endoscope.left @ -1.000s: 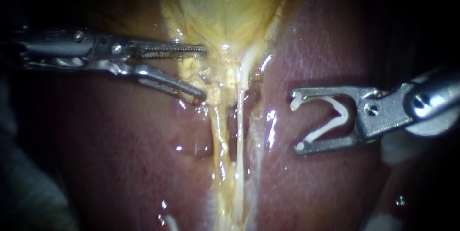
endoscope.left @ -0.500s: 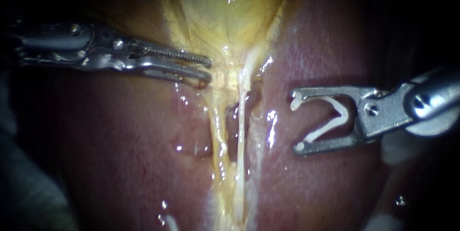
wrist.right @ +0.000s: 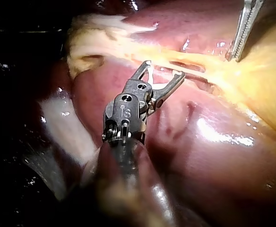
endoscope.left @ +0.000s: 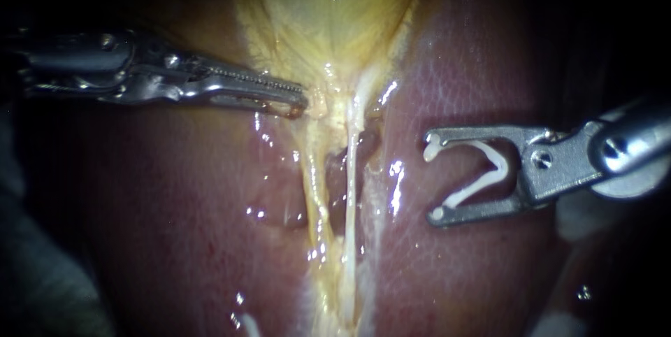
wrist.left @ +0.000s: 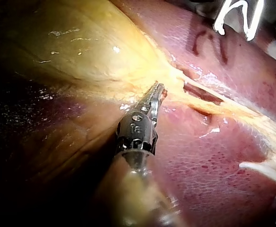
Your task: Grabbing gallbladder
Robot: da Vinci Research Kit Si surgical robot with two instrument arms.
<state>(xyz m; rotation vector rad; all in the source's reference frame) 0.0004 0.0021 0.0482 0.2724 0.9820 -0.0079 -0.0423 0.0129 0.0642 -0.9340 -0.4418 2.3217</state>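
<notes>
The yellow gallbladder [endoscope.left: 328, 8] narrows downward into two pale tubes [endoscope.left: 318, 183] running over the red liver [endoscope.left: 461, 64]. My left instrument [endoscope.left: 300, 103] has its jaws shut on the yellow tissue at the gallbladder's narrow lower end. The left wrist view shows the same: the left instrument [wrist.left: 159, 90] has its tip closed on the edge of the gallbladder [wrist.left: 81, 47]. My right instrument [endoscope.left: 432, 181] hovers to the right of the tubes, its jaws standing wide and holding a white clip [endoscope.left: 498, 166]. In the right wrist view, the right instrument [wrist.right: 164, 70] points at the tubes without touching them.
Wet liver lobes lie on both sides of the tubes [endoscope.left: 349, 190]. A dark hollow [endoscope.left: 339, 159] shows between the two tubes just below the left jaws. Pale fatty tissue [wrist.right: 95, 28] lies ahead of the right instrument in its wrist view.
The left jaws, open around the yellow tissue a second ago, have closed on it and lifted slightly. The tubes below are drawn a little tauter. The right instrument has not moved.
</notes>
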